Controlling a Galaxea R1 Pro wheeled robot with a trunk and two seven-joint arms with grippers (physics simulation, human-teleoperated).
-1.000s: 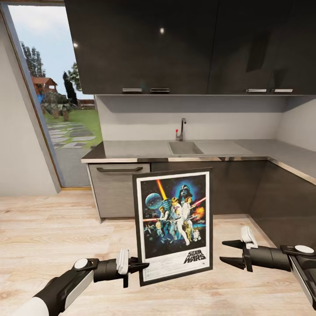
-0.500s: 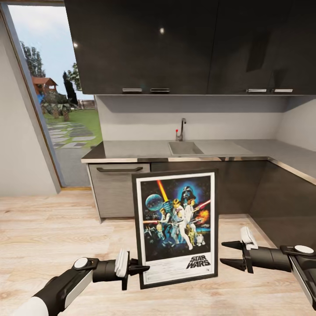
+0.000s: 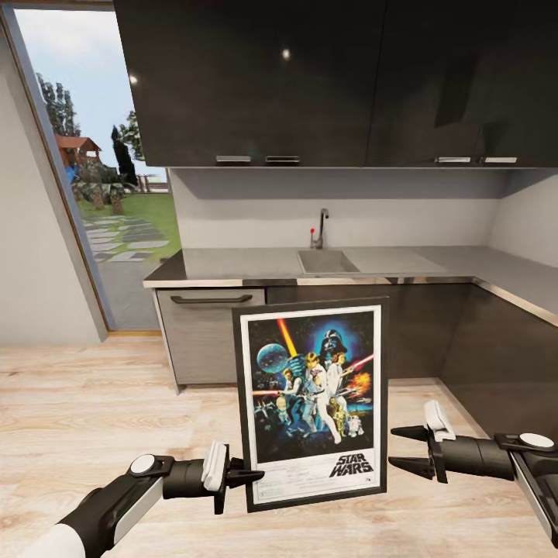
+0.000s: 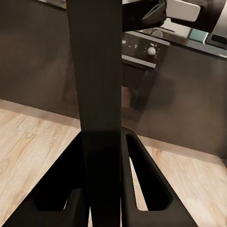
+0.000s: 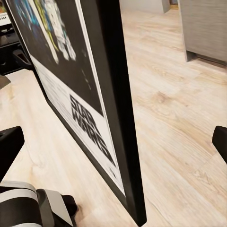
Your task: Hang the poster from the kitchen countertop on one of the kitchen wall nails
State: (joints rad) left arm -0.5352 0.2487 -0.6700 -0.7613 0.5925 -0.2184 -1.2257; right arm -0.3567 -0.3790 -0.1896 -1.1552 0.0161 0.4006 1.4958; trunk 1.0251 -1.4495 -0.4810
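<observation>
Our left hand [image 3: 246,474] is clamped on the lower left edge of the poster [image 3: 312,403], holding it upright in front of us above the wooden floor [image 3: 77,418]; in the left wrist view the two dark fingers [image 4: 146,179] sit on either side of the frame's thin black edge [image 4: 97,94], pressed against it. We see the print face-on in the head view: black frame, white border, colourful figures on dark blue and the "STAR WARS" lettering low on the right. Our right hand [image 3: 409,449] is spread open just beside the poster's lower right edge, apart from it, with its two fingertips pointing toward the frame. From the right wrist view the poster [image 5: 90,118] appears at a steep angle, its lettering readable and its black edge close by. Behind the poster stands the grey kitchen worktop [image 3: 232,267] with its inset sink [image 3: 325,261] and slim tap [image 3: 320,227], under dark upper cabinets [image 3: 310,77]. To the left a tall opening [image 3: 101,194] looks out on a garden.
</observation>
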